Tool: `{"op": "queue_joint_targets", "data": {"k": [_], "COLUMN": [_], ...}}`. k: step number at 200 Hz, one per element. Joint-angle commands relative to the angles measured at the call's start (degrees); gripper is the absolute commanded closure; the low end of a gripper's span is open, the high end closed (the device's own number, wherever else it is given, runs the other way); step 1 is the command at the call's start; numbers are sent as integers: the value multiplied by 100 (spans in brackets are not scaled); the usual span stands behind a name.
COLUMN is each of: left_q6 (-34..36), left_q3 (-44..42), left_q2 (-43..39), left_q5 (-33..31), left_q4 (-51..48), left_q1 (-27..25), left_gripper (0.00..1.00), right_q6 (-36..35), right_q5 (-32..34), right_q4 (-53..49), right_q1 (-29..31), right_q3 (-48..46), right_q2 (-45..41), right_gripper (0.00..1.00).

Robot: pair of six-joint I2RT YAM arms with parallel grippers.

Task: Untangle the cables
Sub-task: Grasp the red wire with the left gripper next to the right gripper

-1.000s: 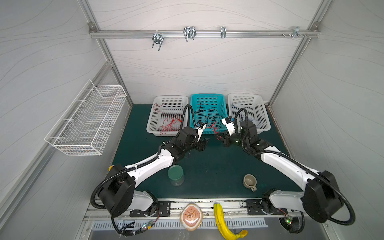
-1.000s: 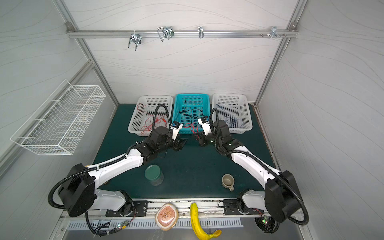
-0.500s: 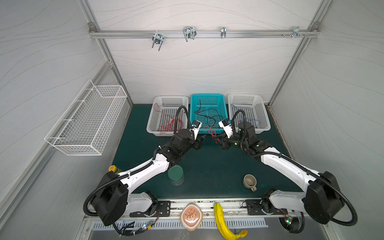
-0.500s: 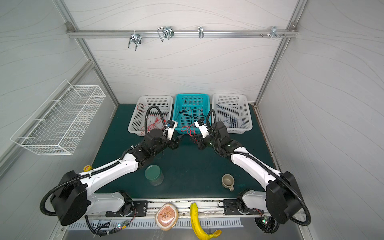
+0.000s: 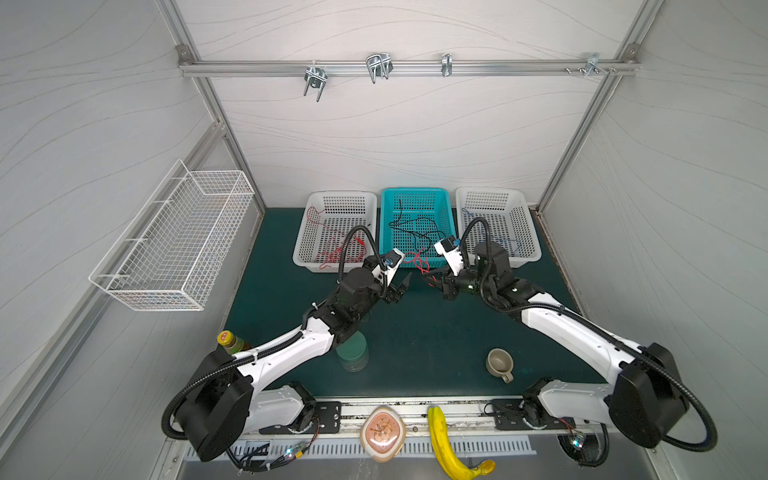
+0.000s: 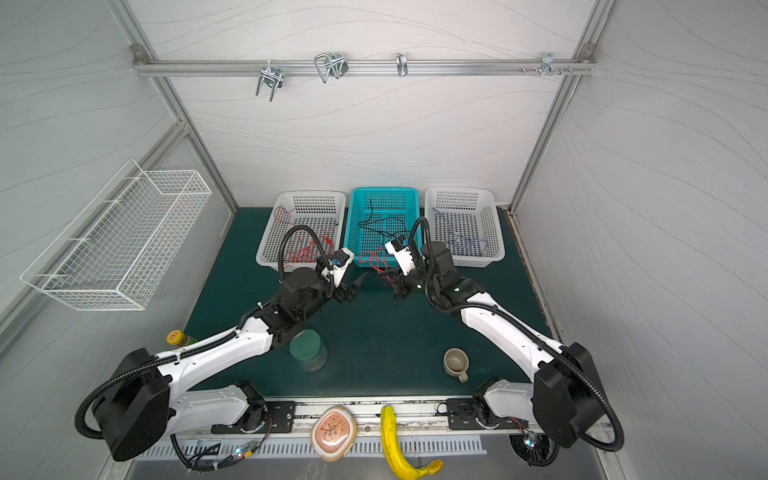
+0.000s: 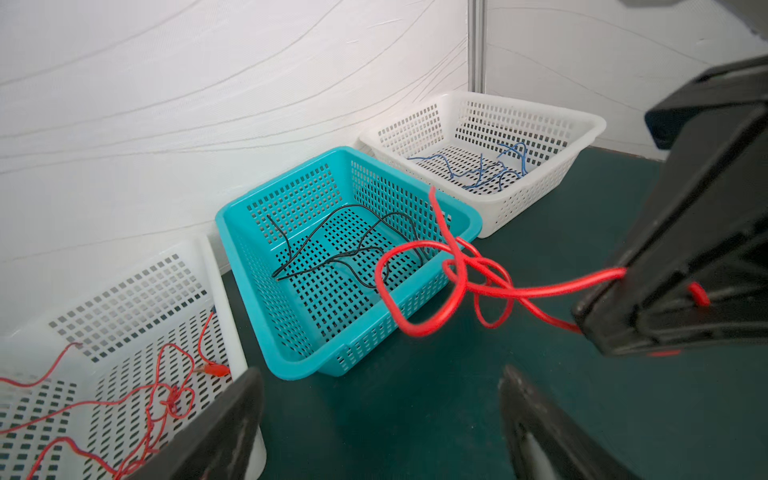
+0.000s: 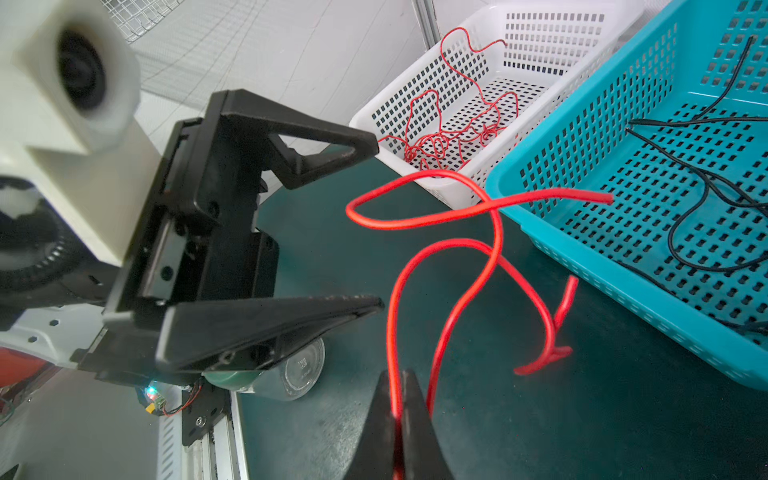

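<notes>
Right jaws clenched on red cable [image 7: 459,266]. Knotted loops hang in air above surface [image 5: 415,332], just before teal basket [image 7: 291,370]. Left jaws spread wide, empty. Knot lies straight ahead of them; cable's long axis runs sideways across gap between arms.

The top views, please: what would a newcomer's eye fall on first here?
A looped red cable hangs before the teal basket, pinched in the shut right gripper, with the open left gripper facing it. Behind, the left white basket holds red cables, the teal basket black cables, the right white basket blue cables.
</notes>
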Motion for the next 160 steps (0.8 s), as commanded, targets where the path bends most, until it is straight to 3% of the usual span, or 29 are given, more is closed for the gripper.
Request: {"op": "queue_joint_targets", "data": {"k": [1, 36, 91, 111, 143, 160], "left_q6": [743, 1217, 1380, 1396, 1384, 1344], "left_q3": [-151, -462, -395, -355, -253, -209], "left_q2": [-83, -33, -29, 4, 88, 143], "left_q5": [250, 226, 681, 817, 711, 593], "left_q4": [1027, 1896, 1942, 1854, 1575, 1471], "left_q1": [-27, -43, -59, -58, -59, -57], "left_gripper": [12, 15, 23, 30, 55, 56], "right_q6": [-171, -207, -234, -244, -269, -280], "right_q5": [-149, -185, -236, -249, -230, -229], "right_q4": [-139, -166, -165, -161, -179, -194], "right_q1": [50, 68, 105, 118, 114, 121], "right_q3": [161, 212, 302, 313, 324, 341], "right_q2": [41, 118, 283, 293, 281, 264], "right_gripper": [100, 100, 100, 100, 100, 100]}}
